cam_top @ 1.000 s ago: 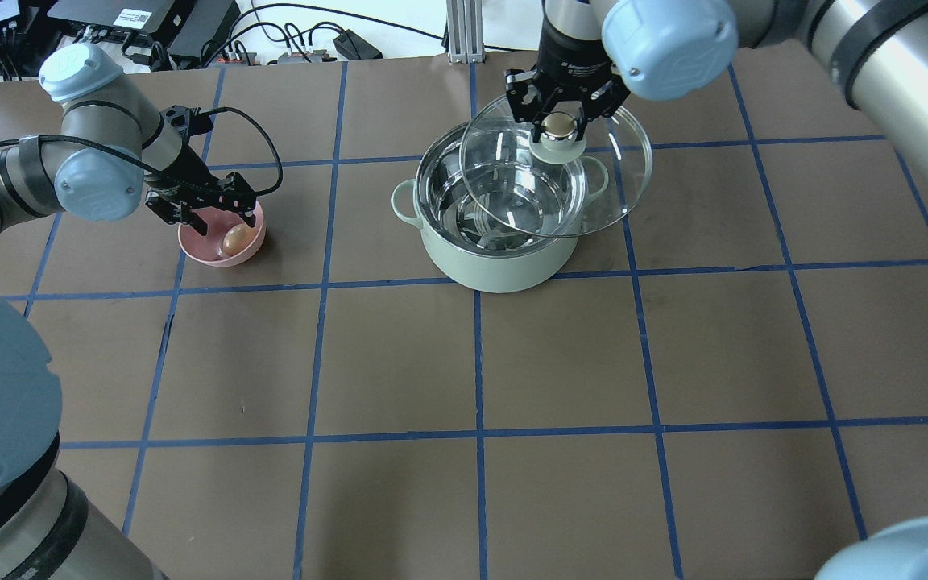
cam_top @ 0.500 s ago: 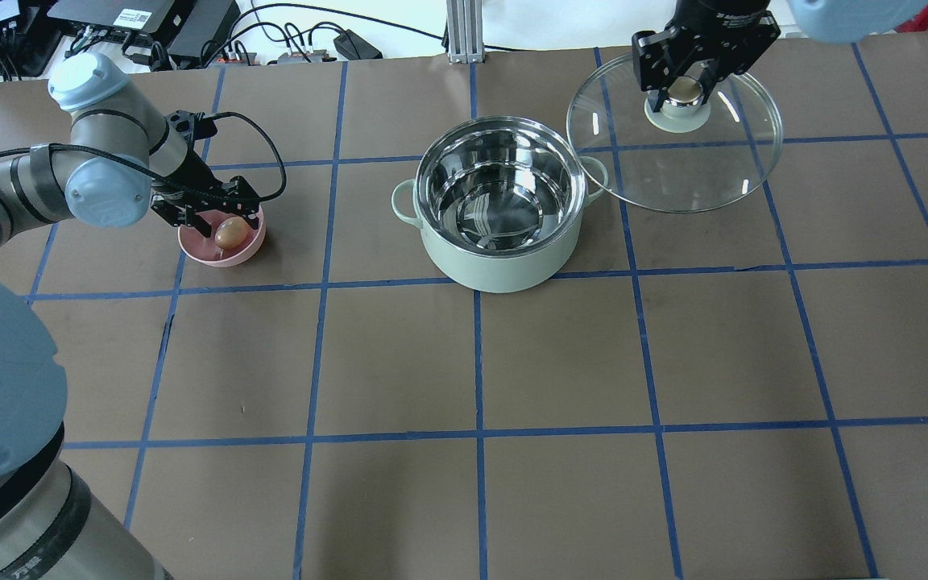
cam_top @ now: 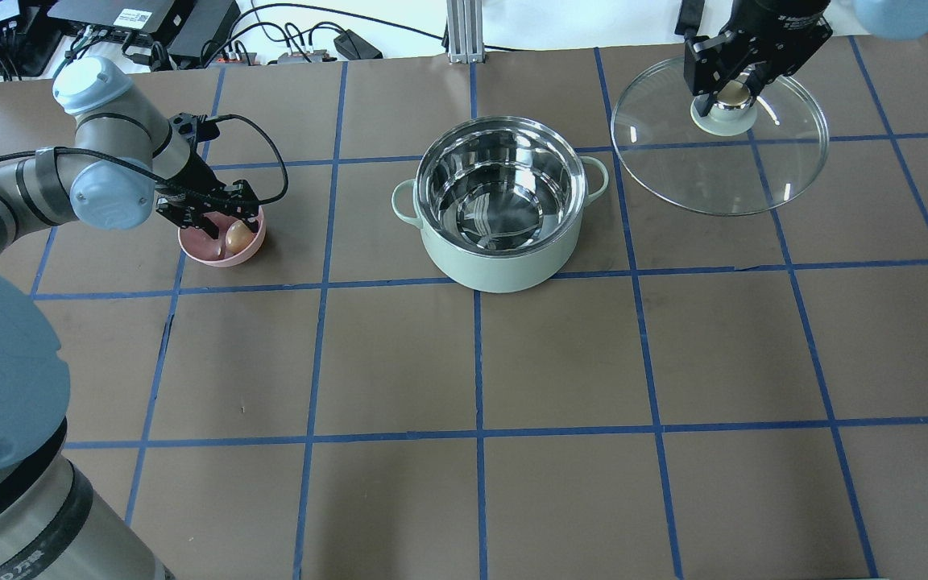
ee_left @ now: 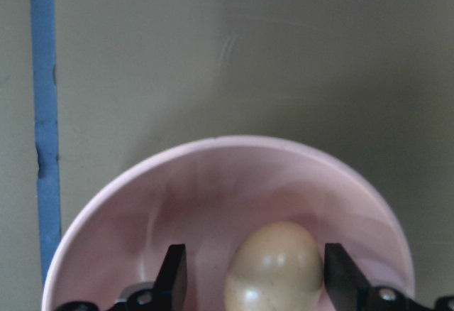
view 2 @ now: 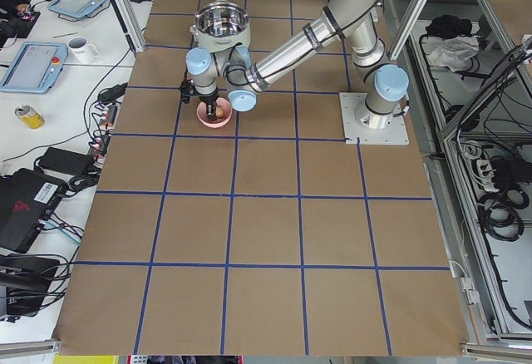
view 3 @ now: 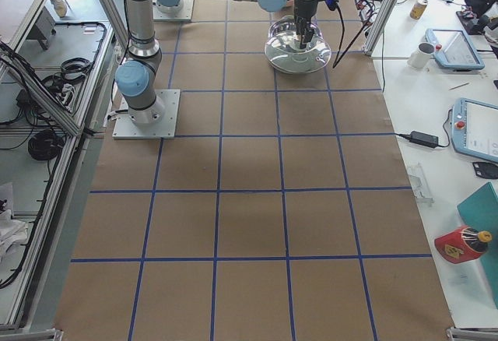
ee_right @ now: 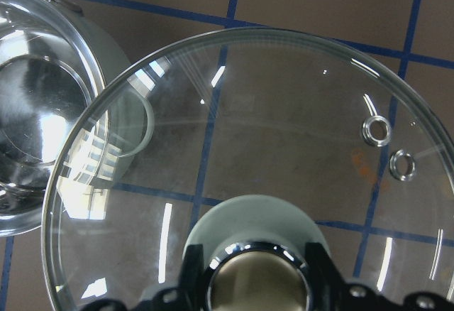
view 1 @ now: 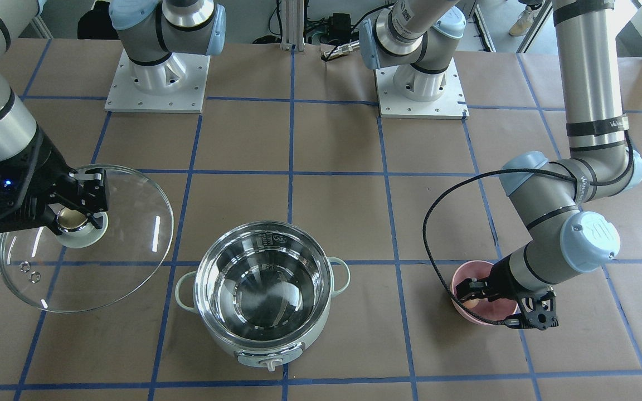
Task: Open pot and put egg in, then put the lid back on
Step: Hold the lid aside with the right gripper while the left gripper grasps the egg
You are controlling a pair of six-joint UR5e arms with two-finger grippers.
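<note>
An open pot (cam_top: 496,270) stands at the middle of the far half of the table (cam_top: 472,362), its steel inside bare. The right gripper (cam_top: 726,101) is clamped on the beige-gold knob (ee_right: 259,282) of the lid (cam_top: 722,173). It holds the glass dome out to the pot's right in the overhead view, clear of the rim and apparently above the table.

Well to the pot's left, the egg (ee_left: 273,265) lies in a pink bowl (cam_top: 205,248). The left gripper (cam_top: 222,221) reaches down into the bowl with its fingers (ee_left: 174,279) apart. In the left wrist view they stand one on each side of the egg. The right-hand finger is just beside the shell, and a clear gap shows at the other.

The egg looks light, smooth and rounded, and probably brittle. It is likely to roll or squirt out under a hard or off-centre pinch. The safest hold appears to be across its widest part, closed gently, with the shell centred between the pads. The bowl's sloping wall leaves the fingers little room. The lid seems heavier and breakable, and its knob is the natural place to grip it.
</note>
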